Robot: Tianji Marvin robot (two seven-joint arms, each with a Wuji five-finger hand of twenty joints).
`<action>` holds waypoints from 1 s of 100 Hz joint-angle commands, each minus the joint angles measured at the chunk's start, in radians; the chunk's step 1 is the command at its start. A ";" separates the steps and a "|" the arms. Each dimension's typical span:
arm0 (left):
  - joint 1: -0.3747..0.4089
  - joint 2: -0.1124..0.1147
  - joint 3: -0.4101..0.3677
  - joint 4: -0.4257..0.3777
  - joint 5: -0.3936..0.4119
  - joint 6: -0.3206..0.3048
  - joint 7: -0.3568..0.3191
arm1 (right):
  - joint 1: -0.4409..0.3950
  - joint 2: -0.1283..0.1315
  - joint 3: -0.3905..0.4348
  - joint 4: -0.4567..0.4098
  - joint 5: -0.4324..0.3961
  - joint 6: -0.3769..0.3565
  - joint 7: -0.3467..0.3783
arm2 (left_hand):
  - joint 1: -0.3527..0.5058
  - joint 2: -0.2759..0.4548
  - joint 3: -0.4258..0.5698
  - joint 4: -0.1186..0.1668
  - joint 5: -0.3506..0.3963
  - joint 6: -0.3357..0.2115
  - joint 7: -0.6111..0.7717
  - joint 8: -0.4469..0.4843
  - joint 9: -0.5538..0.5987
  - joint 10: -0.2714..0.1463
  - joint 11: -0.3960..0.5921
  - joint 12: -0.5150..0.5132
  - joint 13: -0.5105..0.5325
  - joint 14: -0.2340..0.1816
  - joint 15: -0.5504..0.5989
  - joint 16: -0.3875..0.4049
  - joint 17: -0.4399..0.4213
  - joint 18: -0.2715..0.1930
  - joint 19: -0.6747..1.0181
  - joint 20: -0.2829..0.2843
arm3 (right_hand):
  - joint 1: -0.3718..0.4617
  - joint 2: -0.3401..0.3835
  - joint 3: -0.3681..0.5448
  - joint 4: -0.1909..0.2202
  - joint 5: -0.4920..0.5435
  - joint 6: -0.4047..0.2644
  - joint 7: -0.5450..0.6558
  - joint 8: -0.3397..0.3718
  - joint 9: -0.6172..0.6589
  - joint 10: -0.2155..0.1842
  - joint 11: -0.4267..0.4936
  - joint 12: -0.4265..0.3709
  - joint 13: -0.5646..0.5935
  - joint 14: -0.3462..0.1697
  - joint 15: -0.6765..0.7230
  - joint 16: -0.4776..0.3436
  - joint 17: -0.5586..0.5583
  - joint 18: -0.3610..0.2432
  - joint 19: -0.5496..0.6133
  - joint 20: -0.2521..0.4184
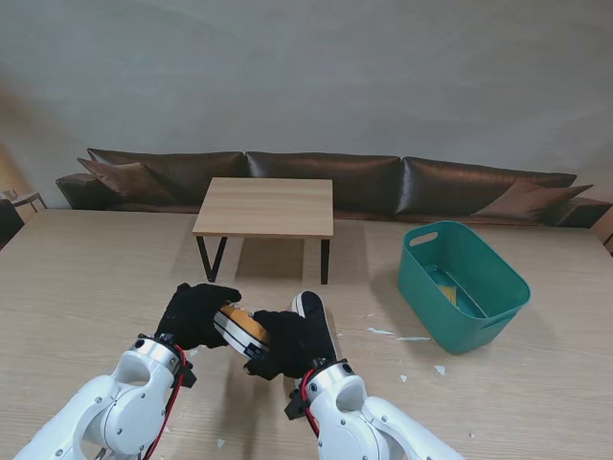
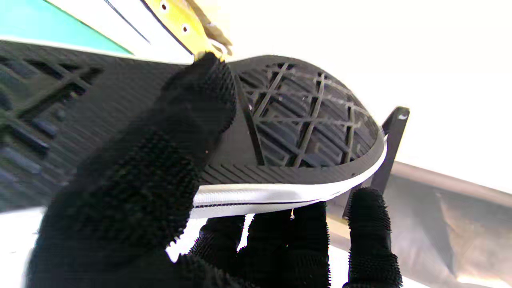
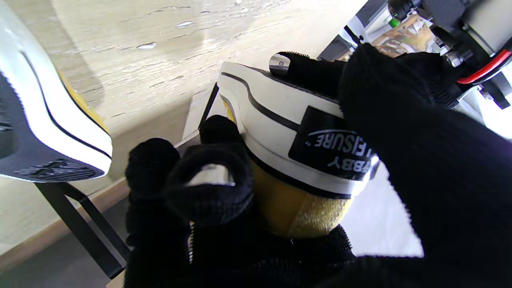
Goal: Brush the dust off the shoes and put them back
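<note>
Left robot hand (image 1: 196, 314) opens and right robot hand (image 1: 287, 342) clasps yellow shoe (image 1: 241, 328); keep grip firm, sole turned outward for brushing.

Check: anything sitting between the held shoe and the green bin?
Yes. The second shoe lies on the table just right of the held shoe, on the way to the green bin; past it, only small white scraps.

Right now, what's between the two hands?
In the stand view, a yellow shoe sits between the left hand and the right hand; only the right is closed on it.
</note>
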 commanded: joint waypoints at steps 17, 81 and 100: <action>0.055 -0.002 -0.044 -0.068 -0.039 0.024 -0.059 | -0.001 -0.008 -0.050 0.020 -0.048 0.006 0.008 | -0.204 0.328 -0.016 0.059 -0.108 -0.012 -0.132 -0.106 -0.128 0.074 -0.079 -0.138 -0.118 0.185 -0.166 -0.134 -0.060 0.034 -0.274 -0.027 | 0.135 0.026 0.183 0.050 0.061 -0.063 0.123 -0.018 0.153 -0.293 0.126 0.019 0.008 -0.042 0.024 0.018 0.311 -0.033 0.045 0.035; 0.131 0.010 -0.146 -0.148 -0.060 0.030 -0.172 | 0.038 -0.015 -0.090 0.063 -0.110 0.043 -0.019 | -0.390 0.302 0.015 0.032 -0.261 -0.105 -0.220 -0.303 -0.354 0.039 -0.150 -0.314 -0.313 0.184 -0.301 -0.295 -0.051 0.040 -0.727 -0.063 | 0.129 0.029 0.189 0.048 0.059 -0.065 0.131 -0.026 0.154 -0.296 0.129 0.023 0.009 -0.052 0.028 0.020 0.319 -0.041 0.038 0.033; 0.124 0.018 -0.156 -0.147 -0.023 0.029 -0.212 | 0.041 -0.016 -0.083 0.075 -0.098 0.029 -0.022 | -0.417 0.257 0.140 0.014 -0.268 -0.121 -0.222 -0.323 -0.407 0.014 -0.163 -0.347 -0.351 0.172 -0.314 -0.318 -0.055 0.033 -0.734 -0.084 | 0.127 0.029 0.191 0.048 0.059 -0.065 0.132 -0.026 0.153 -0.295 0.129 0.023 0.009 -0.054 0.028 0.020 0.319 -0.040 0.036 0.033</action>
